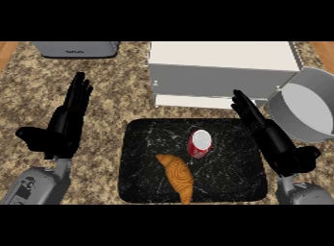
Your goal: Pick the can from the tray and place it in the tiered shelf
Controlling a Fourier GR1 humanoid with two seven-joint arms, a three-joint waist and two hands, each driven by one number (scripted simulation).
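A red can (200, 143) with a white top stands upright near the middle of the black marbled tray (149, 185). Just behind the tray stands the white tiered shelf (223, 65), its lower level facing the tray. My right hand (272, 137) is over the tray's right edge, fingers straight and pointing up-left, open, a short way right of the can and apart from it. At the left of the tray my left hand (65, 122) is open over the counter, fingers up.
A croissant (178, 176) lies on the tray in front of the can. A grey pot (309, 105) sits at the right, close to my right hand and the shelf. A grey toaster (76, 48) stands at the back left.
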